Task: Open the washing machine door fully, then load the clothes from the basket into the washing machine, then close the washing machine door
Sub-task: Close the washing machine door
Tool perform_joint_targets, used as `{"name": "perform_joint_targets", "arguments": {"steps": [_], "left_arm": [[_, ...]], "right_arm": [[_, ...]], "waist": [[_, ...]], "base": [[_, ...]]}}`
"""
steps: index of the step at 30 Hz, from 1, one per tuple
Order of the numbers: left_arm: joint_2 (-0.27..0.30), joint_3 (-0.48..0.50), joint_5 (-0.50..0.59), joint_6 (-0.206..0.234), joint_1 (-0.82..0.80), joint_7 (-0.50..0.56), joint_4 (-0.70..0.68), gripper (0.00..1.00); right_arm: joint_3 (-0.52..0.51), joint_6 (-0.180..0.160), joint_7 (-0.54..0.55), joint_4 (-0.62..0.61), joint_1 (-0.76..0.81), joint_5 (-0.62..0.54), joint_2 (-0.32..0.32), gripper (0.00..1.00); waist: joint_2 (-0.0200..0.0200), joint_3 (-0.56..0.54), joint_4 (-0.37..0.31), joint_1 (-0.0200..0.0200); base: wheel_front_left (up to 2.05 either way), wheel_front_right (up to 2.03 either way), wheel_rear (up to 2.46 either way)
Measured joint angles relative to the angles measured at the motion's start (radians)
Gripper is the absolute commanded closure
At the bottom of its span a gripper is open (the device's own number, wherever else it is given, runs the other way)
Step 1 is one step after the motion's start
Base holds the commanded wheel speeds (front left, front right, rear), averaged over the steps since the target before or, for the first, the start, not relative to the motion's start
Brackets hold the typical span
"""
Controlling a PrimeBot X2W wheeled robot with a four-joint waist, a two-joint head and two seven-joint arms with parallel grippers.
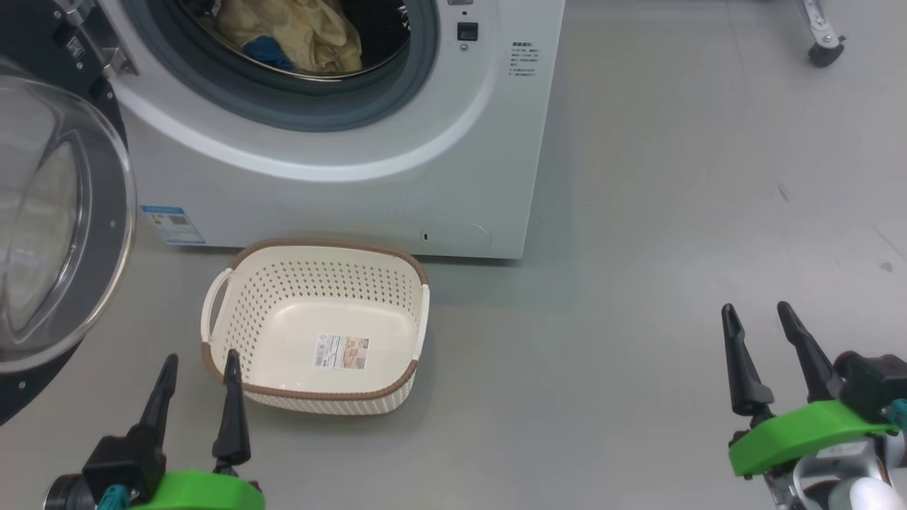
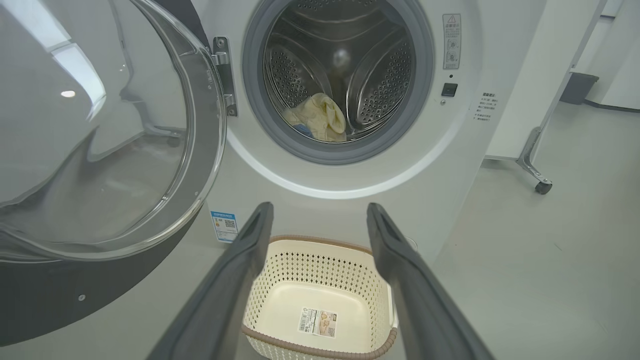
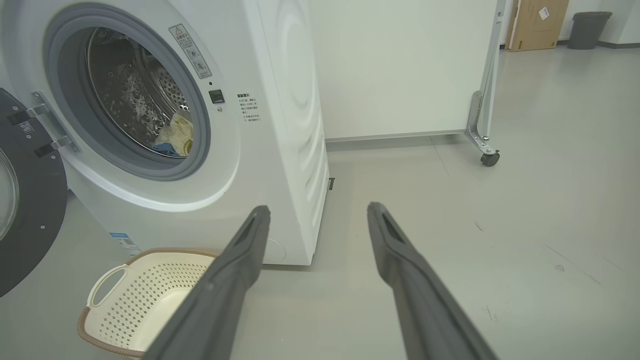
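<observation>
Fingers spread: left fingers [image 1: 230,407] by basket [image 1: 319,251], right fingers [image 1: 740,368] over floor [image 1: 638,283].

Matt perforated plastic basket [image 1: 319,283], glossy glass washing machine door [image 2: 100,125], shiny steel drum [image 2: 385,85].

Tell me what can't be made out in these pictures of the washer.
Pale yellow fabric clothes in the steel drum: bunched, piece count unclear, all views.
Label sticker on the cream perforated plastic basket floor: print too small, head view.
Round black-rimmed glass door: cut by head view's left edge.
</observation>
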Motion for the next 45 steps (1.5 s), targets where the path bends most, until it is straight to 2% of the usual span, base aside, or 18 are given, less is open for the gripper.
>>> {"name": "perform_joint_targets", "arguments": {"steps": [11,24,32,38,45], "left_arm": [[-0.003,-0.022,0.007,-0.008,-0.007,0.0,0.006,0.0],[-0.014,-0.031,0.007,0.002,-0.016,0.0,0.017,0.0],[-0.022,-0.026,0.007,0.008,-0.016,0.0,0.018,0.0],[-0.033,-0.017,0.007,0.012,-0.016,0.0,0.019,0.0],[-0.036,-0.004,0.009,0.012,-0.016,0.0,0.02,0.0]], "right_arm": [[-0.006,0.0,0.0,0.0,0.001,-0.002,0.0,0.0],[0.013,0.0,0.011,0.001,0.001,-0.009,0.0,0.0],[0.025,0.0,0.024,-0.001,0.001,-0.01,0.0,0.0],[0.03,0.0,0.034,-0.003,0.001,-0.011,0.0,0.0],[0.039,0.0,0.034,-0.004,0.001,-0.011,0.0,0.0]], "waist": [[0.0,-0.01,0.103,0.0],[0.0,-0.027,0.336,0.0],[0.0,-0.028,0.448,0.0],[0.0,-0.027,0.499,0.0],[0.0,-0.026,0.512,0.0]], "base": [[0.0,0.0,0.0],[0.0,0.0,0.0],[0.0,0.0,0.0],[0.0,0.0,0.0],[0.0,0.0,0.0]]}}
